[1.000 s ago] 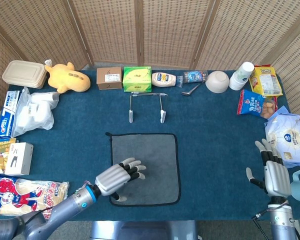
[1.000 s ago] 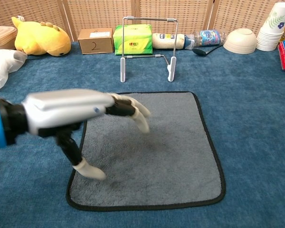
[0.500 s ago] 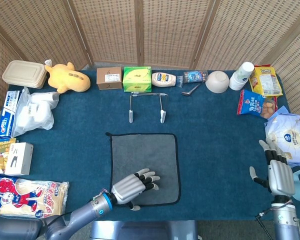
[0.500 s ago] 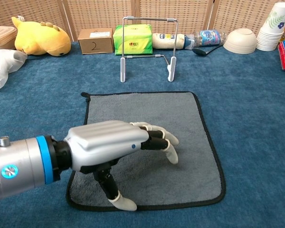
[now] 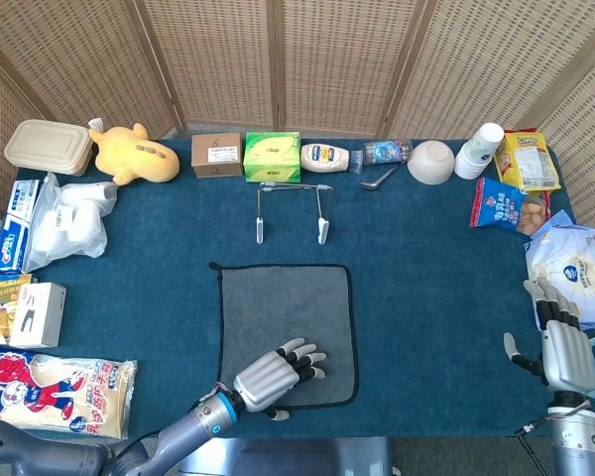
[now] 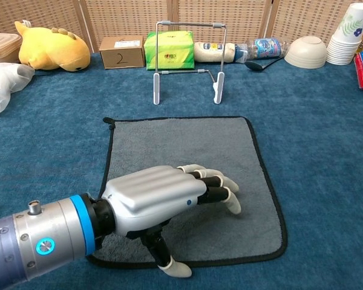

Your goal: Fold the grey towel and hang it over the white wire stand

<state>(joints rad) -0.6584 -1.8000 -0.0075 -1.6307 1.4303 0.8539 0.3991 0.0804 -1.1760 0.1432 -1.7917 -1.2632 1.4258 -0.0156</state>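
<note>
On the blue table (image 5: 426,297), the towel (image 5: 283,307) lay flat and unfolded, near the stand (image 5: 290,210) that stood upright behind it. The left robot hand (image 5: 278,369) was over the towel's near edge, palm down, fingers spread and holding nothing; the thumb reached past the hem. The chest view showed this close up, the left robot hand (image 6: 169,196) with fingertips (image 6: 232,205) low over the towel (image 6: 187,151) and the stand (image 6: 187,60) beyond, though whether they touched the cloth could not be told. Only the head view showed the right robot hand (image 5: 560,342), open at the table's right edge. Compared with a second earlier, the left robot hand had moved from the towel's left side toward its near edge, and the right had shifted slightly to the right.
</note>
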